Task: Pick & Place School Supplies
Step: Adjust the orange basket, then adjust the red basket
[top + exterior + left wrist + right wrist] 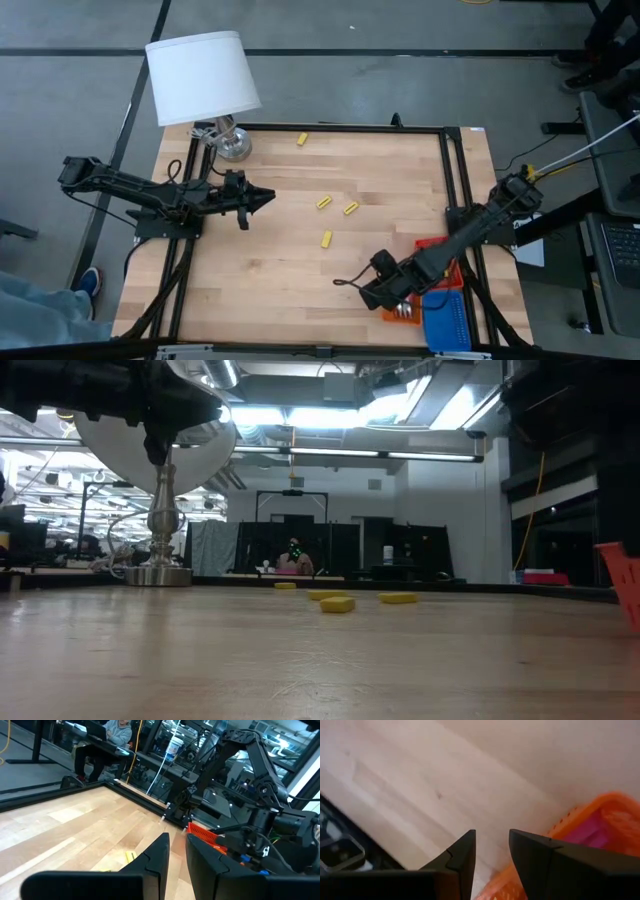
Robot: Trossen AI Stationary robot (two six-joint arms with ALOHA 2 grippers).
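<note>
A: From above, where are the supplies?

B: Four yellow blocks [324, 202] lie on the table [280, 270]: one near the far edge beside the lamp [204, 78], three mid-table. The left gripper [268, 198] hovers just left of that trio, fingers nearly together, holding nothing. The right gripper [378, 287] hangs near the front right, by the orange tray [392, 313], red tray [430, 243] and blue tray [447, 318].

A: What's in the trays?

B: Something metallic shows in the orange one; I cannot tell what.

A: The low view?

B: The blocks [337, 604] rest apart on the wood, the lamp base behind them, a red tray edge [623, 582] at right.

A: Left wrist?

B: Its fingers [155, 865] stand a narrow gap apart, empty, one block [130, 856] just beyond them.

A: Right wrist?

B: Fingers [462, 855] parted, empty, above the orange tray's rim [580, 815]. No readable writing anywhere.
</note>
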